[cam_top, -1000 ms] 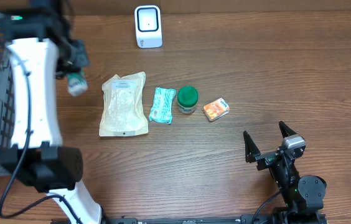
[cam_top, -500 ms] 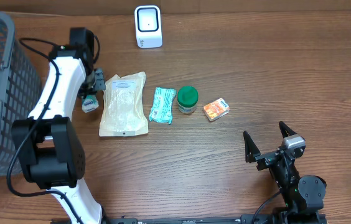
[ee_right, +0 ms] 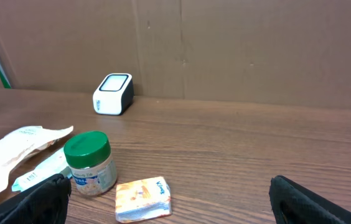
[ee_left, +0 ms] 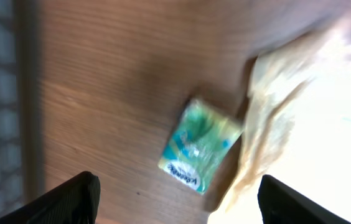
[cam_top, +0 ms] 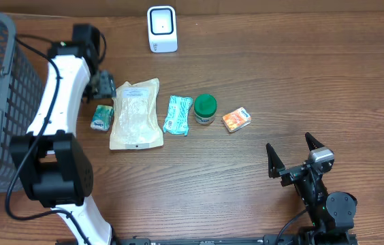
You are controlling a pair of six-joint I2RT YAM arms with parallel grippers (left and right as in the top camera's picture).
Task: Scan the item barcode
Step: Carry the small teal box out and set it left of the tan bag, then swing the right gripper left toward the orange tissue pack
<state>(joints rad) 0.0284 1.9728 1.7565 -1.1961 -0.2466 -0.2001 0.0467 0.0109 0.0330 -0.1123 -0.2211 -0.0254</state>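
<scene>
Your left pincer [cam_top: 103, 84] hangs released over the far-left part of the table [cam_top: 280, 75], jaws spread wide with nothing between them. The small green packet [cam_top: 101, 117] lies flat on the wood below it, just beside the left edge of the beige pouch [cam_top: 135, 113]. I judge that this packet has just been set down, and that it needs no lifting or showing to the scanner [cam_top: 162, 28], which stands at the far edge, well apart from the packet. The packet lies at a slant in the wrist view. Draw the open jaws away from it. Mind the pouch: one corner of the packet sits so near its edge that a jaw on that side could catch the film and drag it along. The wrist view is too blurred to say whether they touch. No barcode shows on the upper face, so expect it underneath or on an end. Your right pincer [cam_top: 288, 141] rests spread open and empty near the front edge, well apart from everything; leave it there.
</scene>
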